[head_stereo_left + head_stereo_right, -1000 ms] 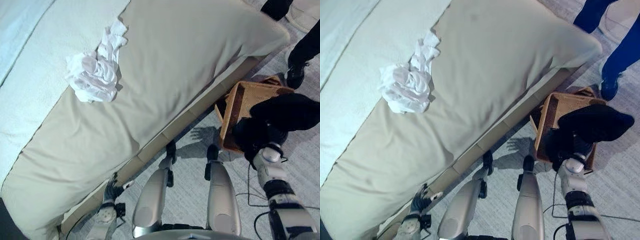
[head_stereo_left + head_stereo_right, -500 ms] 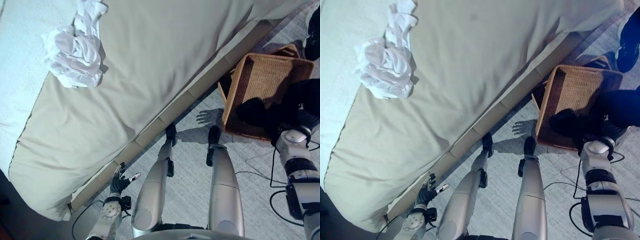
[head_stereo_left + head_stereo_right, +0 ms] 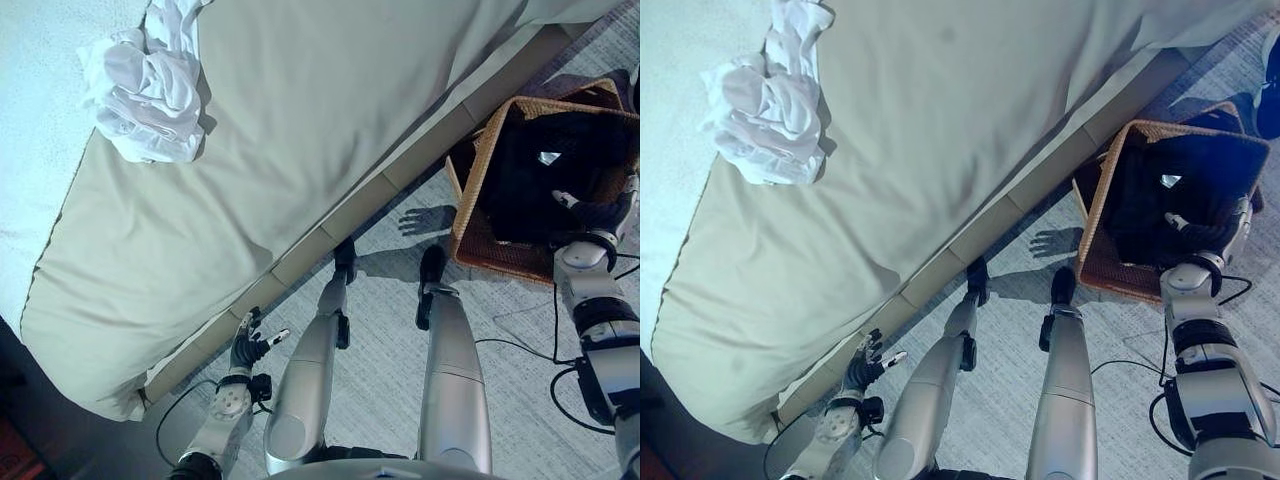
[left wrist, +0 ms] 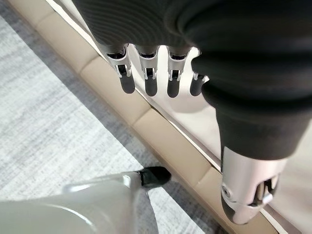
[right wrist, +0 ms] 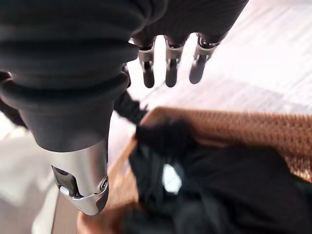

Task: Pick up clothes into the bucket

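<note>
Since a second ago the dark garment (image 3: 545,175) has gone from the right hand (image 3: 598,214) into the wicker basket (image 3: 478,190) on the floor, right of the bed (image 3: 330,110); that hand now hovers over it, fingers straight, holding nothing. Left hand (image 3: 246,345) hangs low by the bed edge, fingers relaxed, empty. White clothes (image 3: 145,80) sit bunched on the far left of the bed: soft, light, floppy, so pinch the thick middle of the bundle. Basket's far rim is in view, but I can't tell how many white pieces there are.
</note>
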